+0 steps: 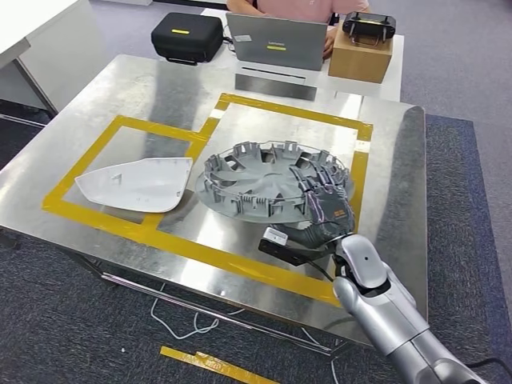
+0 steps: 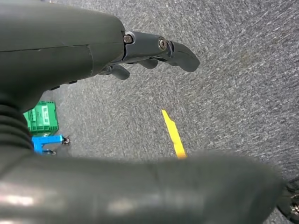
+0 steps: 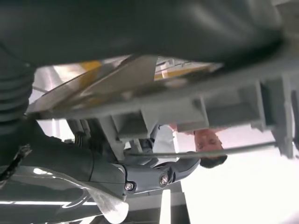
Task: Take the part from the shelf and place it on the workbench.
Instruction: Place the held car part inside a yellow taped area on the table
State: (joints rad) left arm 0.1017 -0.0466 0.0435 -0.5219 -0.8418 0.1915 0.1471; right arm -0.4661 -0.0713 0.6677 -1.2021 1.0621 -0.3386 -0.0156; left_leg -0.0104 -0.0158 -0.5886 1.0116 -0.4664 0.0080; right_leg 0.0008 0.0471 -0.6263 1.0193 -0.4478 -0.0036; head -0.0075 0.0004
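A grey wheel cover point(image 1: 272, 188) is tilted inside-up, its near edge raised off the metal workbench point(image 1: 121, 88), within a yellow tape outline. My right hand point(image 1: 323, 220) grips its near right rim. In the right wrist view the thumb lies on one side of the ribbed rim point(image 3: 169, 116) and the dark fingers point(image 3: 155, 175) curl on the other. A white mirror-shaped shell point(image 1: 138, 184) lies flat in the left taped field. My left hand point(image 2: 155, 51) hangs over the grey carpet with its fingers stretched out and nothing in it.
Behind the workbench stand a black case point(image 1: 186, 36), a laptop point(image 1: 277, 42) with a person point(image 1: 284, 6) at it, and a cardboard box point(image 1: 360, 54) carrying a controller. A yellow tape strip point(image 1: 211, 364) lies on the floor. A green crate point(image 2: 41, 117) sits on the carpet.
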